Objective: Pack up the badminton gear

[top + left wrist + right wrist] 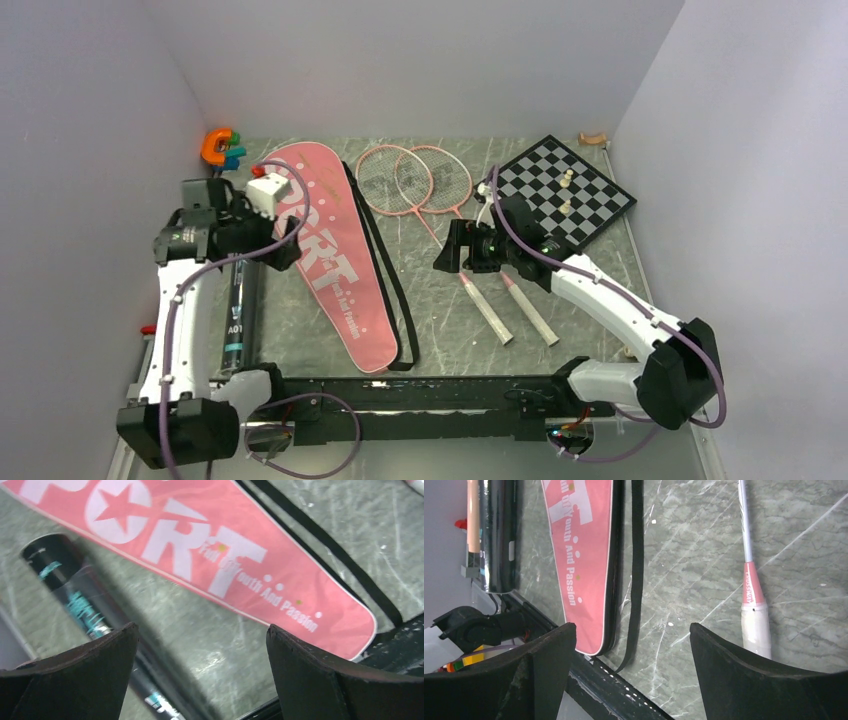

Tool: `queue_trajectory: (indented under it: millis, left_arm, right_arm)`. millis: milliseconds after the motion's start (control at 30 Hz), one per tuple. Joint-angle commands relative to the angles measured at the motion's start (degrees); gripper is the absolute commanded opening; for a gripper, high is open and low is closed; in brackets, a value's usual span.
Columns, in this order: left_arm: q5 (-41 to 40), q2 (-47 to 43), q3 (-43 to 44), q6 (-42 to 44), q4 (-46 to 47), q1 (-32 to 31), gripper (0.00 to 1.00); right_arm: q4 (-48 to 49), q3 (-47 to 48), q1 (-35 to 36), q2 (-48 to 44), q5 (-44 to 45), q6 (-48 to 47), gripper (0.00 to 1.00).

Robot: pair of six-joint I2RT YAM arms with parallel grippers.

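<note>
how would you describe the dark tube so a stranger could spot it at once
Start at the big pink SPORT bag on the left half of the table. Just left of it, by the table's left edge, lies the long dark tube. It alone is a black cylinder with teal lettering, whereas the bag is flat.

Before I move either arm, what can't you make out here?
- Top view: dark tube's far end, hidden by the left arm.
- Top view: rackets' mid-shafts, covered by the right arm.
- Left wrist view: tube's label, blurred; partly behind a finger.
- Shuttlecocks: not seen in any view.
</note>
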Motion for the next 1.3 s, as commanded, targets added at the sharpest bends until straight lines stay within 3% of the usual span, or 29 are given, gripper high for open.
queue_trajectory:
  millis: [0,333,567,1033,1167,1267]
  left_arm:
    - [-6.0,2.0,-2.2,-9.9,6.5,-8.3,0.99]
    - [-19.4,23.0,4.8,-22.4,13.1,-24.9,0.99]
    - [-25.5,36.6,11.7,-25.4,14.1,-33.5,0.99]
    - [-31.3,51.1,14.9,-29.7,19.3,-37.1,0.98]
    - [-31.2,53.0,14.6,-29.6,20.3,-37.2,0.89]
    - [-31.1,52.8,13.6,-29.4,20.9,-37.2,0.76]
  right_arm:
    - [2.2,-1.3,0.4,-3.8,2.9,1.6,0.86]
    - [-0.9,-4.6,0.3,-10.1,8.8,3.4,0.85]
    - [-0.3,-4.3,0.4,-9.8,9.7,4.8,0.85]
    - [0.4,-0.2,0.4,-5.4,7.6,3.4,0.85]
    - [1.0,-0.2,0.4,-4.7,6.6,3.2,0.85]
    - [1.3,-0.4,0.3,-4.2,6.0,3.1,0.85]
